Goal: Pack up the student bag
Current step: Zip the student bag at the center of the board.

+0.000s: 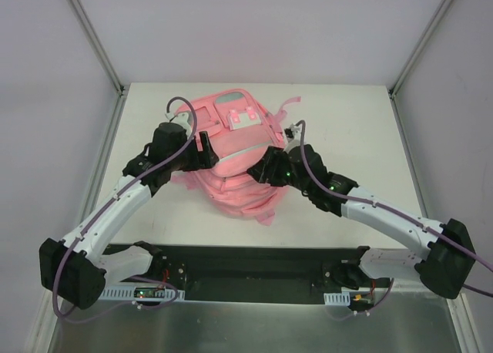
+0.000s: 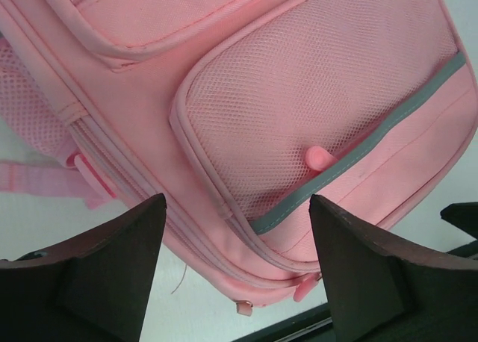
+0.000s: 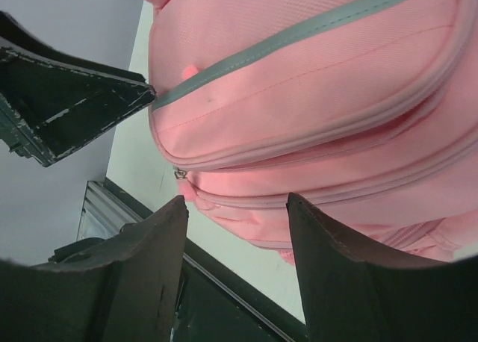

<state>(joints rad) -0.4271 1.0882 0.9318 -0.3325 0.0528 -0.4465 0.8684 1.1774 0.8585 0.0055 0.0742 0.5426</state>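
While both arms reach in from the two sides, the student bag (image 1: 231,168) lies flat in the middle of the white worktop (image 1: 347,122). Its front side is up. A pale grey-green patch (image 1: 245,119) is toward the far end, and pink straps (image 1: 286,104) spread out at the far right corner.

The left tool (image 1: 203,151) is over the left edge of the bag. Its jaws stand wide apart and nothing is between them. Under it, the left wrist camera shows a mesh pocket (image 2: 299,88) with a grey reflective strip (image 2: 388,118) running across it on a slant, and a small pink tab (image 2: 317,157) lies just beside this strip. A zipper pull (image 2: 243,306) hangs at the low edge of the bag, next to the bare worktop.

The right tool (image 1: 268,166) is at the right side of the bag. Its jaws are also apart, less wide, and they hold nothing. Whether any finger touches the fabric, I cannot tell.
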